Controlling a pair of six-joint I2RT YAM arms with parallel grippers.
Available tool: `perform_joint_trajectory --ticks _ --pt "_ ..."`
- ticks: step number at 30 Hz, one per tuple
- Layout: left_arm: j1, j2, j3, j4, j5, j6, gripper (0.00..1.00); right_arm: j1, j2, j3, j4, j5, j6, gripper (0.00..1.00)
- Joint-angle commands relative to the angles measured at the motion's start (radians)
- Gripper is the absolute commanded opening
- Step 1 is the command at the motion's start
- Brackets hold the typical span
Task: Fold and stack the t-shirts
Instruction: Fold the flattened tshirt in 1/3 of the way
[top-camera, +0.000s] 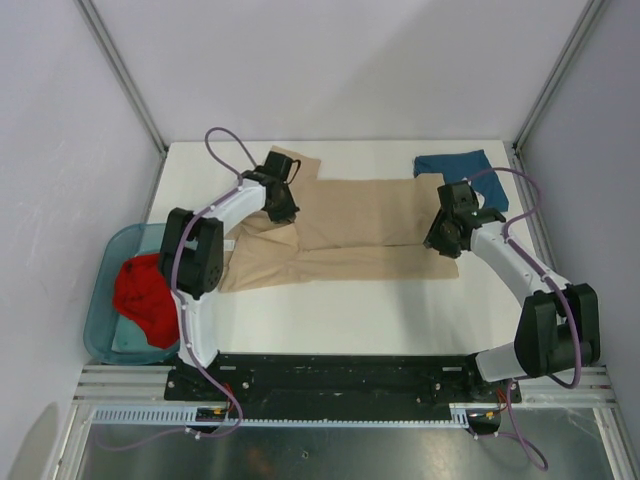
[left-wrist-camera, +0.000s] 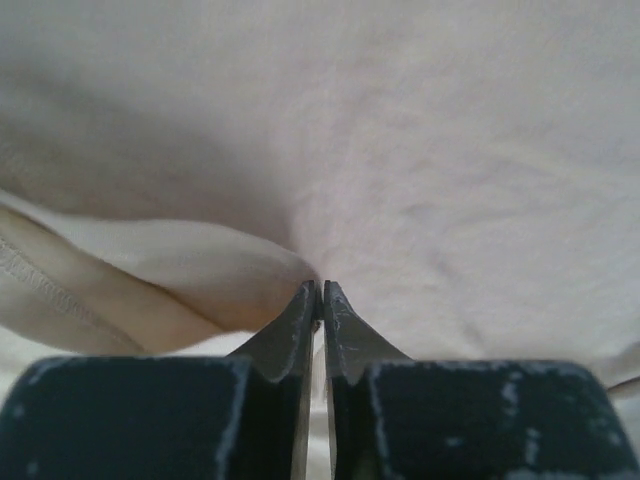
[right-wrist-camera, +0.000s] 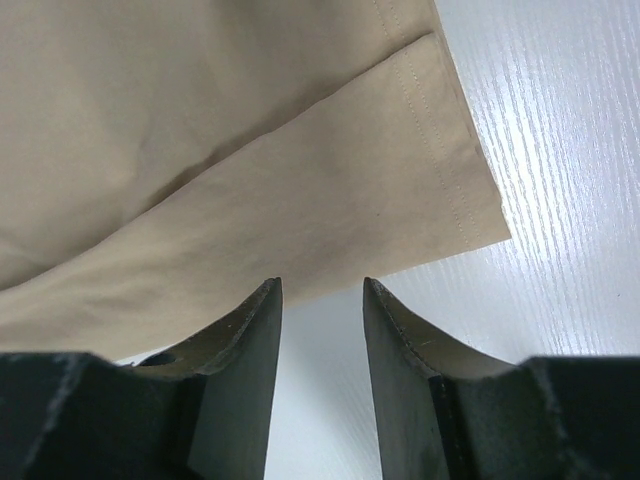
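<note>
The tan t-shirt lies spread across the middle of the white table, partly folded over itself. My left gripper is at its left side, near the sleeve. In the left wrist view its jaws are shut, and the tan cloth puckers into their tips. My right gripper sits at the shirt's right lower corner. It is open, and the hemmed tan edge lies just beyond its fingertips, with nothing between them. A teal-blue t-shirt lies at the back right. A red t-shirt is in the bin.
A translucent teal bin stands off the table's left edge and holds the red shirt. White walls and metal posts close in the back and sides. Bare white table runs between the tan shirt and the arm bases.
</note>
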Motion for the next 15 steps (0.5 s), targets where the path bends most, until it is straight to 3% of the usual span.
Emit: perform_joint_trajectory --ticks 1,5,8,11,15 --pt "-0.009 0.035 0.079 0.018 0.002 0.052 0.19 0.003 0.019 0.002 0.024 0.024 -0.022 0.42" --pt "-0.009 0.044 0.103 0.039 0.031 0.091 0.52 0.003 0.028 0.003 0.025 0.031 -0.024 0.42" --pt "-0.01 0.008 0.089 0.046 0.021 0.111 0.67 0.003 0.03 0.003 0.027 0.036 -0.024 0.42" --pt "-0.008 -0.066 0.032 0.05 -0.026 0.108 0.71 0.007 0.033 0.003 0.034 0.034 -0.022 0.42" --pt "0.004 -0.192 -0.105 0.047 -0.07 0.05 0.65 0.007 0.048 0.003 0.03 0.038 -0.02 0.42"
